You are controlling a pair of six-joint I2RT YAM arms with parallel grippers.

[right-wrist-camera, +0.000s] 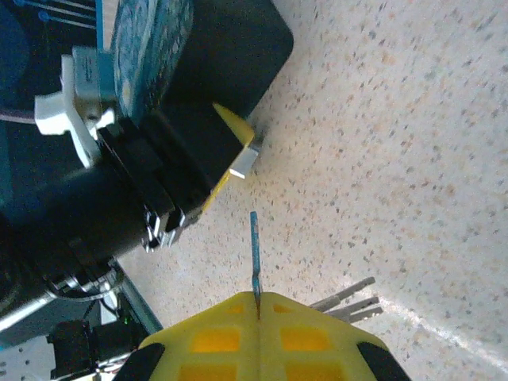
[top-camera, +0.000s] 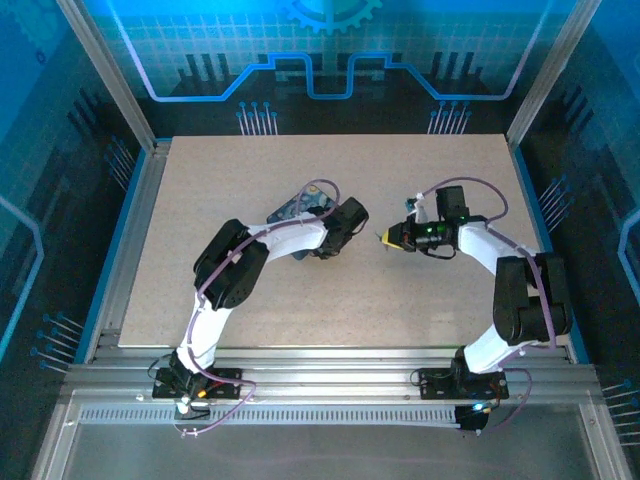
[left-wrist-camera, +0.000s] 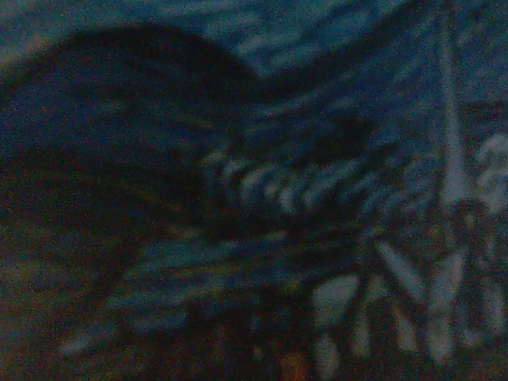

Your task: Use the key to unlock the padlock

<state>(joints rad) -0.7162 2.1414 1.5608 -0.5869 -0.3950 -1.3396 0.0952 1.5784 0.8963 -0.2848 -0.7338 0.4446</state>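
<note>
right tool [right-wrist-camera: 258, 300] is clenched on the key [right-wrist-camera: 254, 242], its blade aimed at the small silvery padlock [right-wrist-camera: 244, 162] at the left tool [right-wrist-camera: 225, 159] beside the box [right-wrist-camera: 151, 40]. i cannot tell the left tool's grip. square the blade to the keyhole, then advance slowly and straight.

Tabletop [top-camera: 400, 300] looks like matt speckled beige laminate, a bit grainy. The key [right-wrist-camera: 254, 242] is thin bare metal, the padlock [right-wrist-camera: 244, 162] dull silvery metal. The right gripper [right-wrist-camera: 256, 300] is smooth yellow plastic. The near frame rails [top-camera: 330, 368] look like ribbed aluminium.
</note>
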